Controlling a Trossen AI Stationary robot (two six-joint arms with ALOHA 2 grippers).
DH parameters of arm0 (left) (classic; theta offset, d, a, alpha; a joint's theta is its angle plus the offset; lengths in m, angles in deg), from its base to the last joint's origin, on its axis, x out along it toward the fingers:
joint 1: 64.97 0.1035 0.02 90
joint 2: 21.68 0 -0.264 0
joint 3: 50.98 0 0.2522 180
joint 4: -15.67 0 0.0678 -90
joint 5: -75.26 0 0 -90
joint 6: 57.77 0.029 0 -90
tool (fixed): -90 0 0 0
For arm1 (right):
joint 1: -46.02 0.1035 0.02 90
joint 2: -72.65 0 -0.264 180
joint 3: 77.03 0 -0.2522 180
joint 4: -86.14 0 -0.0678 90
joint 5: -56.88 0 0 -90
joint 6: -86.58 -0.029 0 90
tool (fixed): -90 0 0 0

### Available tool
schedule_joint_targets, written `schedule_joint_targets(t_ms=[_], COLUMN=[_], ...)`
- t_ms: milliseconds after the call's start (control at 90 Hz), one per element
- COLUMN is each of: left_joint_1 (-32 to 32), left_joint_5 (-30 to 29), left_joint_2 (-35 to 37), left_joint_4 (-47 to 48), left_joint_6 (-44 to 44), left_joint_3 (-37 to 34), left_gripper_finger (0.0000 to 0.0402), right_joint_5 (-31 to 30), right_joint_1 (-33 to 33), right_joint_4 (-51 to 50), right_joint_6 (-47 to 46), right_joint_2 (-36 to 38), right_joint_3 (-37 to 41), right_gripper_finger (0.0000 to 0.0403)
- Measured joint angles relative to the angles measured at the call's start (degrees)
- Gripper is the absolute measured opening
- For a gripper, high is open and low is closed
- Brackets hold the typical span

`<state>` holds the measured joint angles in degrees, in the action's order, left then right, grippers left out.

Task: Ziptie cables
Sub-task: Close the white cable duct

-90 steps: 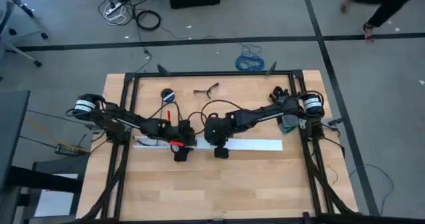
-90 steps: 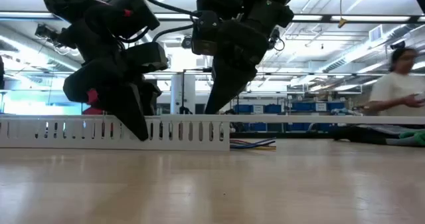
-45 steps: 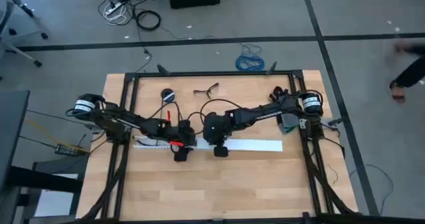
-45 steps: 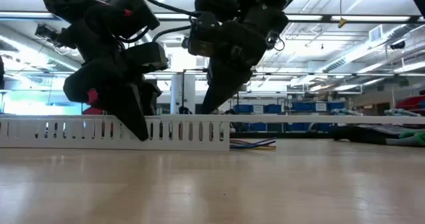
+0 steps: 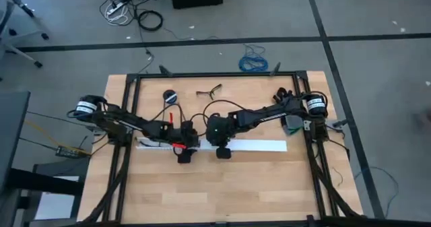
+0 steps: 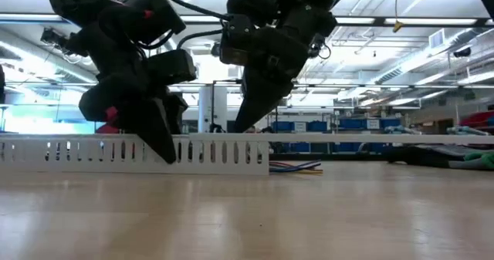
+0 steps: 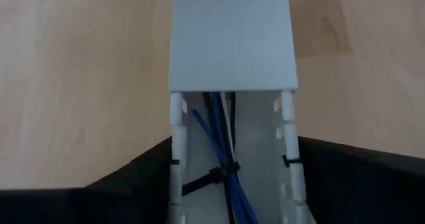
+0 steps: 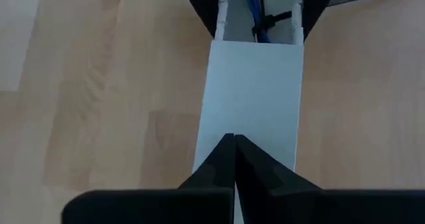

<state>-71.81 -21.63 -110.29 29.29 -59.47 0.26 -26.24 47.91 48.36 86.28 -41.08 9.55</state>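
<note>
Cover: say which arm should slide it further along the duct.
Right, probably. The right claw is shut with its tips on the cover, in line with the duct. The left claw grips the open duct where the cables show, so it serves better as a brace.

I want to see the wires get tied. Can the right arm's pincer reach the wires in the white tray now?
Probably not: the right pincer rests shut on the flat lid, which hides the cables beneath. Only the uncovered stretch looks reachable.

You have two grippers, left [image 5: 183,157] and right [image 5: 223,153], one white slotted duct [image 5: 259,147], one cable bunch [image 7: 226,157], one black ziptie [image 7: 211,179].
</note>
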Motion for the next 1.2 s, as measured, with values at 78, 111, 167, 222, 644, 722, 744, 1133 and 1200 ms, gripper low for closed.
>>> schedule_joint_targets(t_ms=[78, 111, 167, 222, 644, 722, 744, 1133, 1200], left_joint_1=[-0.1, -0.1, -0.3, -0.5, -0.8, -0.8, -0.8, -0.8, -0.8], left_joint_5=[-1.0, -1.1, -1.1, -1.1, -0.7, -0.6, -0.6, -0.2, 0.0], left_joint_2=[0.1, 0.1, 0.1, 0.1, 0.1, 0.1, 0.1, 0.2, 0.2], left_joint_4=[-1.5, -2.0, -2.6, -2.9, -0.5, -0.4, -0.4, -0.4, -0.4], left_joint_6=[0.0, 0.0, 0.0, 0.0, -0.2, -0.2, -0.2, -0.2, -0.2], left_joint_3=[0.2, 0.2, 0.2, 0.2, 0.2, 0.2, 0.2, 0.2, 0.1], left_gripper_finger=[0.0274, 0.0278, 0.0285, 0.0289, 0.029, 0.0282, 0.0279, 0.0236, 0.0235], right_joint_5=[-0.1, -0.1, -0.1, -0.1, 0.2, 0.2, 0.2, 2.3, 2.6], right_joint_1=[0.0, 0.0, 0.0, 0.0, 0.0, 0.0, 0.0, -0.2, -0.2], right_joint_4=[0.3, 0.3, 0.3, 0.2, 0.0, -0.1, -0.1, 1.2, 2.1], right_joint_6=[0.0, 0.0, 0.0, 0.0, 0.0, 0.0, 0.0, 0.0, 0.0], right_joint_2=[-0.1, -0.1, -0.1, -0.1, -0.1, -0.1, -0.1, -0.1, -0.5], right_joint_3=[0.0, 0.0, 0.0, 0.0, -0.1, -0.1, -0.1, 0.0, 0.0], right_gripper_finger=[0.0, 0.0, 0.0, 0.0, 0.0, 0.0, 0.0, 0.0, 0.0])
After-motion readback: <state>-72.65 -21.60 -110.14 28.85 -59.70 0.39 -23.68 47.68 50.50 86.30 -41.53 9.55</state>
